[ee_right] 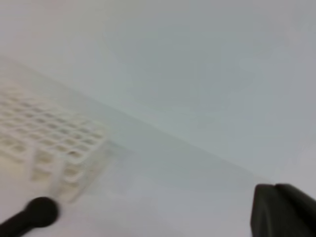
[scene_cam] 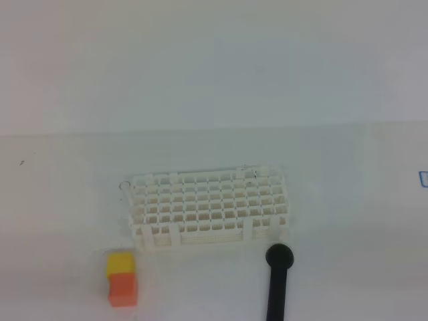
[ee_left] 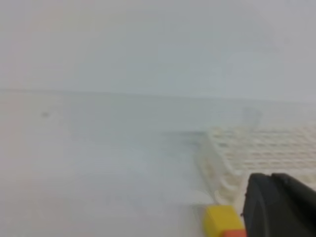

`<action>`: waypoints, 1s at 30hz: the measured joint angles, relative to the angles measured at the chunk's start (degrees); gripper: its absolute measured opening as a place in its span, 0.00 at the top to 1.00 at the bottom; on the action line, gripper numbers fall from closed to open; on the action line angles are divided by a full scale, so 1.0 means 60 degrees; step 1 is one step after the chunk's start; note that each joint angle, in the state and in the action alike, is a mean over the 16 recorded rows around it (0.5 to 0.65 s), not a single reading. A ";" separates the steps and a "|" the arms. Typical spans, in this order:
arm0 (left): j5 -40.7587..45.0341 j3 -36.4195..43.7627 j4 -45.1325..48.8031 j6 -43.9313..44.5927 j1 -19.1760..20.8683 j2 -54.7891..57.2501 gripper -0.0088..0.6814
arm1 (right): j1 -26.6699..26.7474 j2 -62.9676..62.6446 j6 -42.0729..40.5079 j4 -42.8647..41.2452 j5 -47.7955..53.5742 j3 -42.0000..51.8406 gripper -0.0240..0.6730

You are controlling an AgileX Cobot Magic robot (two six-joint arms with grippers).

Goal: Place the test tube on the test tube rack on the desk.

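Test tube (scene_cam: 187, 172), the slim clear glass one, seems to lie flat along the far edge of the white plastic grid rack (scene_cam: 208, 208); its round rim shows faintly at the rack's far left corner, though I can hardly make it out. Near the rack's front left leg stands a yellow-and-orange block stack (scene_cam: 122, 279), and by its front right corner a black round-headed stick (scene_cam: 279, 281). Left tool (ee_left: 281, 207) and right tool (ee_right: 284, 210) both sit fully closed, holding nothing. I judge nothing has started: next, one tool must open and reach behind the rack on the white counter (scene_cam: 67, 221).
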 joint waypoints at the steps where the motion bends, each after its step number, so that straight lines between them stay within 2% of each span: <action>1: 0.0000 0.0000 0.0000 0.0000 0.0473 0.0000 0.99 | -0.0400 -0.0275 0.0000 0.0078 0.0180 0.0106 0.97; 7: 0.0001 0.0000 -0.0021 -0.0027 0.3147 -0.0002 0.99 | -0.2129 -0.1548 0.0000 0.0441 0.0881 0.0482 0.97; 10: -0.0007 0.0041 -0.0075 -0.0103 0.4138 -0.0047 0.99 | -0.2598 -0.1927 -0.0003 0.0506 0.1039 0.0581 0.97; 13: -0.0087 0.0214 -0.0131 -0.0212 0.4816 -0.0167 0.99 | -0.2863 -0.2183 -0.0042 0.0541 0.1087 0.0669 0.97; 16: -0.0332 0.0561 -0.0188 -0.0333 0.5210 -0.0301 0.99 | -0.3024 -0.2375 -0.0056 0.0566 0.0950 0.0796 0.97; 20: -0.0846 0.1171 -0.0263 -0.0519 0.5402 -0.0478 0.99 | -0.3291 -0.2665 0.0468 0.0332 0.0754 0.1046 0.97; 30: -0.2084 0.2501 -0.0240 -0.0818 0.5421 -0.0707 0.99 | -0.4117 -0.3365 0.4241 -0.1798 0.1648 0.1622 0.97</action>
